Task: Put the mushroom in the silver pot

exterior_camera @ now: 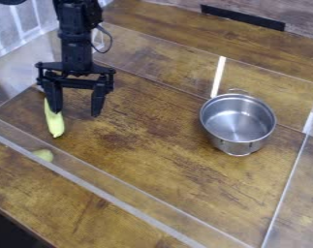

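Note:
The mushroom [54, 121] is a slim yellow-green piece with a dark tip, lying on the wooden table at the left. My gripper [75, 109] points straight down just right of and above it, open, with its two black fingers spread wide. The left finger [51, 100] hangs over the mushroom's upper end and hides part of it. Nothing is between the fingers. The silver pot [237, 121] stands empty at the right, far from the gripper.
Clear acrylic walls [133, 208] fence the table on the front, left and right. A small pale yellowish blob [43, 155] shows through the front panel. A white strip [221, 73] of light shows behind the pot.

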Available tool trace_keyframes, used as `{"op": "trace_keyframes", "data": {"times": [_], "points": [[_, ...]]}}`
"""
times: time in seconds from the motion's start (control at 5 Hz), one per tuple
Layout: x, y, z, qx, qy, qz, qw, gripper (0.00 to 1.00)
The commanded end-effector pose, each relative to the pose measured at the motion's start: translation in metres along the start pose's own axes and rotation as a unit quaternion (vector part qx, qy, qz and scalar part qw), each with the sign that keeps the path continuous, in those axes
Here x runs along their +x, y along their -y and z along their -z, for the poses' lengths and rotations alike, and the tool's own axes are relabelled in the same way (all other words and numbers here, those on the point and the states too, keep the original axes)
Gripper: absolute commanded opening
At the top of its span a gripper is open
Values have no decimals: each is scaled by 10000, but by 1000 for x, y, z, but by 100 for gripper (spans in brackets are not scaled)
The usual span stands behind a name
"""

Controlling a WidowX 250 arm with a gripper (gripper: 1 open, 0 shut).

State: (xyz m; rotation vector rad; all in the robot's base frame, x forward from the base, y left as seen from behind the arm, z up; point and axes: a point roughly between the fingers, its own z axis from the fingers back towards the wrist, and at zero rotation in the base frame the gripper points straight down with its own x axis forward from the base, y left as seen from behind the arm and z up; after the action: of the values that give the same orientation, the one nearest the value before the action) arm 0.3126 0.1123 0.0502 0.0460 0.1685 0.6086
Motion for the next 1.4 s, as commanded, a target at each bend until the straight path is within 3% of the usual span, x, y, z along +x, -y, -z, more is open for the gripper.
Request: {"op": "trace_keyframes", "data": {"times": [0.0,0.4,0.8,1.2], "points": [[0,-12,-19,-215,289,-648,9973,100],[0,-19,-1,-387,81,-1120,9929,100],[-2,-18,14,-441,-157,-1345,9898,100],[4,-19,13,-580,-375,-1623,9843,100]]}}
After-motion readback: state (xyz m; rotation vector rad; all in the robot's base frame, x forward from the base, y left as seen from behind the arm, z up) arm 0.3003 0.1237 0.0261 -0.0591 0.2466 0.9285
